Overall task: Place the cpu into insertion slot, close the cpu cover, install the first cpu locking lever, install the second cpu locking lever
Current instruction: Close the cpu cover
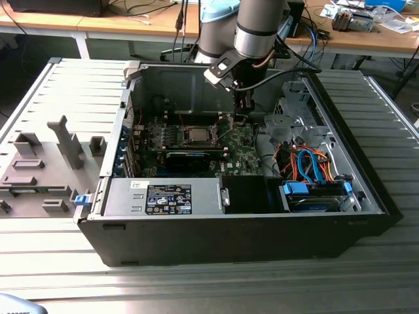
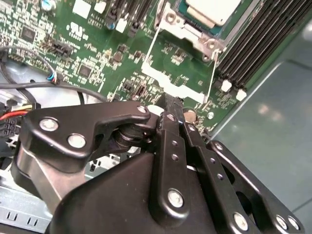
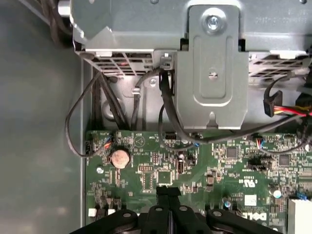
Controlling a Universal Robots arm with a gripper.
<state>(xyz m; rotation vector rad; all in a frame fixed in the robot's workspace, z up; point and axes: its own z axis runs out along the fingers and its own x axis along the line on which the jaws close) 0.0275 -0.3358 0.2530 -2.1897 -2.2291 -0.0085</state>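
Exterior view: open computer case (image 1: 229,235) lies on a slatted metal table (image 1: 196,281). The arm reaches down inside it, and the gripper (image 1: 243,116) is low over the motherboard (image 1: 242,154).
Case contents: power supply (image 1: 163,196) along the near wall, black expansion card (image 1: 190,157) behind it. Drive cage (image 1: 294,121) sits toward the exterior view's right, with orange and blue cables (image 1: 314,163) just in front.
cpu: pale square chip (image 1: 196,135) lies flat in the insertion slot (image 1: 208,136), toward the exterior view's left of the gripper and apart from it.
Second wrist view: cpu (image 2: 212,9) is close up, with the silver cpu cover (image 2: 187,30) open beside it. The cover is not latched. The cover's two thin sides run from the socket's corners toward the gripper (image 2: 170,103). Dark memory slots (image 2: 253,39) lie beside the socket.
First wrist view: coin cell battery (image 3: 119,157) sits on the green board (image 3: 219,165), and black cables (image 3: 165,107) drop from the grey drive cage bracket (image 3: 212,73). The battery and some cables also show from the other wrist camera.
Jaws: in both wrist views the fingers are pressed together at the tips (image 3: 168,191), with nothing held between them.
Outside case: grey fixture tray (image 1: 39,170) sits at the exterior view's left.
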